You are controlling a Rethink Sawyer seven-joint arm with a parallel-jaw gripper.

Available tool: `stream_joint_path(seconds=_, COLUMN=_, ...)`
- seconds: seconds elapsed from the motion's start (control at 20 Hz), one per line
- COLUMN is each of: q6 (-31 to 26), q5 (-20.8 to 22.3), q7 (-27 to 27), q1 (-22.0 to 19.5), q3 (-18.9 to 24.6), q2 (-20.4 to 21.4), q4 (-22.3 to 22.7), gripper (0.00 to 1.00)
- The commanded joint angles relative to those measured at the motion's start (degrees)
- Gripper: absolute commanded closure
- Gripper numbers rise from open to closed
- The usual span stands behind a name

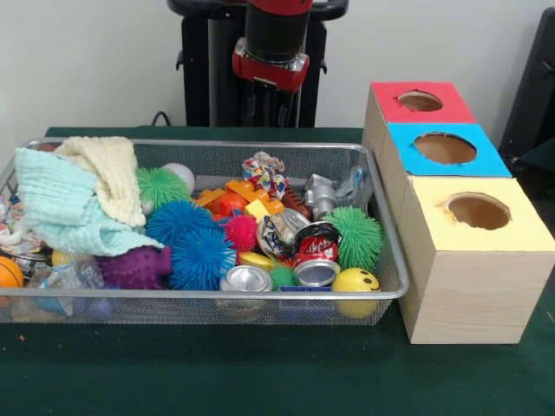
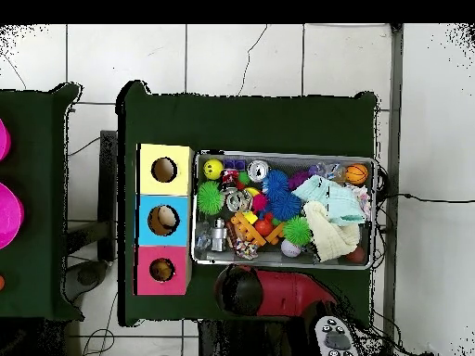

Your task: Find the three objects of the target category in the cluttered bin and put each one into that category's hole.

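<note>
The silver wire-mesh bin (image 1: pixel 173 293) sits on the green table and also shows in the overhead view (image 2: pixel 375 215). It is full of clutter: crushed cans (image 1: pixel 316 256), blue spiky balls (image 1: pixel 198 256), green spiky balls (image 1: pixel 355 236), a yellow smiley ball (image 1: pixel 355 281), orange blocks (image 1: pixel 243 192) and pale cloths (image 1: pixel 78 199). Three wooden boxes stand beside it, with a red top (image 1: pixel 420 102), a blue top (image 1: pixel 444 149) and a yellow top (image 1: pixel 479 213), each with a round hole. My gripper (image 1: pixel 269 102) hangs behind the bin's far rim, above the table, holding nothing that I can see.
The red and black arm (image 2: pixel 249 291) stands at the bin's robot side. A purple spiky toy (image 1: pixel 134 267), a small basketball (image 1: pixel 9 272) and crumpled wrappers (image 1: pixel 264 172) also lie in the bin. Pink round things (image 2: pixel 7 215) sit on a second table.
</note>
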State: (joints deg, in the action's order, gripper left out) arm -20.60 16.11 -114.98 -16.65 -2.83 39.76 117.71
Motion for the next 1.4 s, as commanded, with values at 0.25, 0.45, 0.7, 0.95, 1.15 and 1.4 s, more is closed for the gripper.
stream_joint_path(seconds=0.25, q6=4.24, q5=3.12, q7=-0.07, q1=-1.59, q3=5.52, q2=-1.53, q4=-6.2, gripper=0.0)
stream_joint_path(seconds=0.45, q6=4.03, q5=3.12, q7=0.05, q1=-1.82, q3=5.82, q2=-1.54, q4=-6.28, gripper=0.0)
stream_joint_path(seconds=0.7, q6=3.45, q5=3.16, q7=0.26, q1=-1.83, q3=5.92, q2=-1.48, q4=-6.59, gripper=0.0)
stream_joint_path(seconds=0.95, q6=3.57, q5=3.49, q7=0.58, q1=-2.18, q3=6.09, q2=-1.59, q4=-6.63, gripper=0.0)
stream_joint_path(seconds=1.15, q6=3.71, q5=3.94, q7=0.76, q1=-2.73, q3=6.56, q2=-1.65, q4=-6.69, gripper=0.0)
stream_joint_path(seconds=1.4, q6=3.66, q5=4.91, q7=1.05, q1=-3.49, q3=7.29, q2=-1.61, q4=-6.75, gripper=0.0)
